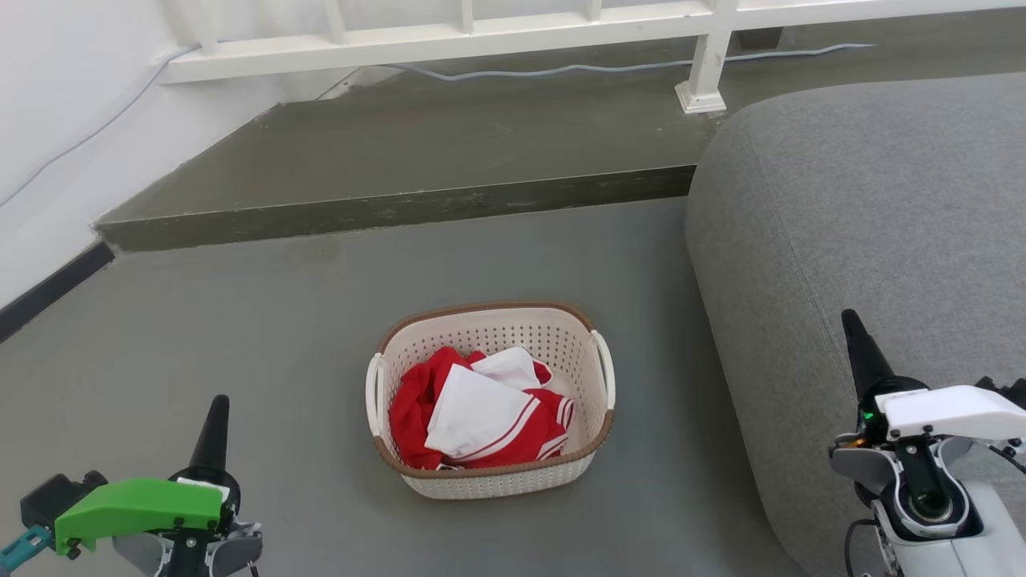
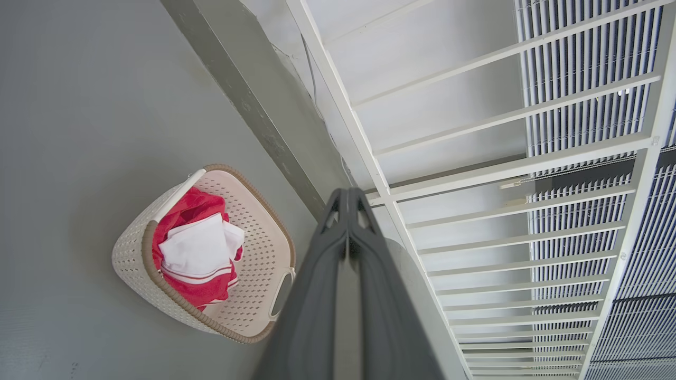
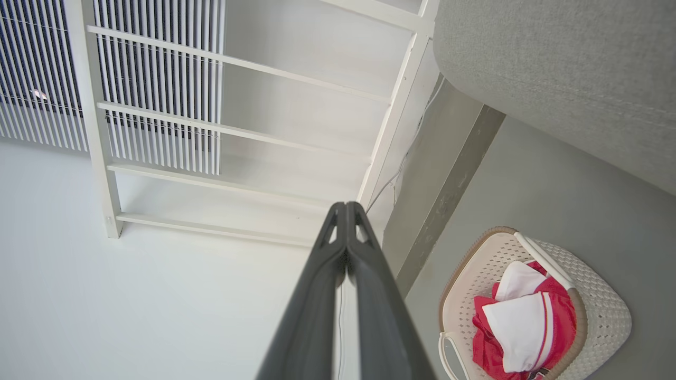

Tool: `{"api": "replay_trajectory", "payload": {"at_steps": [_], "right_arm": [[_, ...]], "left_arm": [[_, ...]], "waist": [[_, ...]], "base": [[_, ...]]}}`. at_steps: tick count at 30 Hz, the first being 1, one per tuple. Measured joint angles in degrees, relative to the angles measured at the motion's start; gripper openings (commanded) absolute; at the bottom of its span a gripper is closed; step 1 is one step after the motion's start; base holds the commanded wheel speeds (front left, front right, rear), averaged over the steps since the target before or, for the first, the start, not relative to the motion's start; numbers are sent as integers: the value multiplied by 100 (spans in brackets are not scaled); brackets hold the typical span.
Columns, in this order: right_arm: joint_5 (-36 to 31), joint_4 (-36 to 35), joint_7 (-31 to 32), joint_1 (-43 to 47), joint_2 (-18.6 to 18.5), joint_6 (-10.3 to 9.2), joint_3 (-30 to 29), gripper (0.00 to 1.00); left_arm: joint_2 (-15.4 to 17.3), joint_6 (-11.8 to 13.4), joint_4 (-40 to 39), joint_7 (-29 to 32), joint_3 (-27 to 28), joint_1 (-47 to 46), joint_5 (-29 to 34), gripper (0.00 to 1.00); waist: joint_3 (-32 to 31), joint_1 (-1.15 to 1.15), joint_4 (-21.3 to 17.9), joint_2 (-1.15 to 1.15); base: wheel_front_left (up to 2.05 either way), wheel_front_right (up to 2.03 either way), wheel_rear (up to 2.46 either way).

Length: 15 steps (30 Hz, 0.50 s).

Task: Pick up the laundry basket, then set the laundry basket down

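The laundry basket [image 1: 490, 474] stands on the grey floor in the middle of the head view, cream-white and perforated with a brown rim and two white side handles. Red and white clothes [image 1: 479, 417] lie inside it. My left gripper [image 1: 215, 425] is at the lower left, well left of the basket, fingers shut and holding nothing. My right gripper [image 1: 859, 349] is at the lower right, over the edge of a grey sofa, also shut and empty. The left wrist view has the basket [image 2: 132, 258] at its lower left, beside the shut gripper [image 2: 348, 196]. In the right wrist view the basket [image 3: 602, 306] sits lower right of the shut gripper [image 3: 346, 209].
A large grey sofa [image 1: 866, 224] fills the right side, close to the basket. A raised concrete step [image 1: 401, 208] runs across behind the basket, with a white railing [image 1: 481, 32] and a loose cable [image 1: 609, 68] on it. A white wall [image 1: 48, 120] with dark skirting stands at the left.
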Motion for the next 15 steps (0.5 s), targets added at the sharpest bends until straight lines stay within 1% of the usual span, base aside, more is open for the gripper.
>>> {"api": "replay_trajectory", "payload": {"at_steps": [4, 5, 12, 15], "right_arm": [[252, -13, 84, 3, 10, 11, -102, 0], [407, -22, 119, 4, 19, 43, -152, 0], [872, -36, 235, 32, 37, 53, -321, 0], [1085, -54, 302, 32, 46, 98, -392, 0]], "left_arm": [[0, -31, 13, 93, 44, -2, -268, 0], [0, -41, 18, 137, 75, -3, -407, 0], [0, -58, 27, 256, 154, -8, -881, 0], [0, -99, 35, 318, 183, -10, -1117, 0]], "waist": [[-17, 0, 15, 0], [-26, 0, 23, 0], [-57, 0, 50, 0], [-70, 0, 61, 0]], "base": [[0, 0, 0], [0, 0, 0], [0, 0, 0], [0, 0, 0]]}}
